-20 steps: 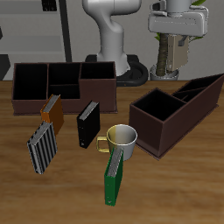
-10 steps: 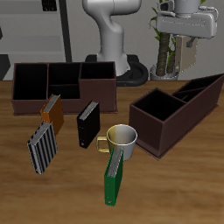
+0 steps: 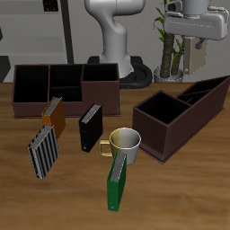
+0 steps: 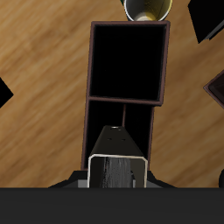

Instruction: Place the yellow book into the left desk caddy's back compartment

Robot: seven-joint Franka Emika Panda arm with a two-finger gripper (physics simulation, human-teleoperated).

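The two-finger gripper (image 3: 190,45) is held high above the wooden table (image 3: 184,202), towards the back, over the left desk caddy (image 3: 171,124), a dark reddish-brown box with a black interior that is turned diagonally to the table's front edge. In the wrist view the gripper (image 4: 116,162) is seen directly above this caddy (image 4: 127,100), two of whose black compartments are shown one behind the other, separated by a divider. The jaws are closed on the yellow book, a pale beige volume, which is held in their grasp. An orange book (image 3: 52,115), a small volume, is stood upright on the table well apart from the gripper, just in front of a second long, low, reddish-brown caddy (image 3: 99,93), which is set with its long side facing the front edge. A black book (image 3: 90,128) is stood beside the orange one, and a black-and-white striped book (image 3: 42,151) is placed nearer the front edge. A grey mug with a yellow interior (image 3: 126,144) is found near the front end of the left desk caddy, its rim (image 4: 147,9) also being caught in the wrist view. A green book (image 3: 114,187) is stood just in front of the mug, closest to the front edge.
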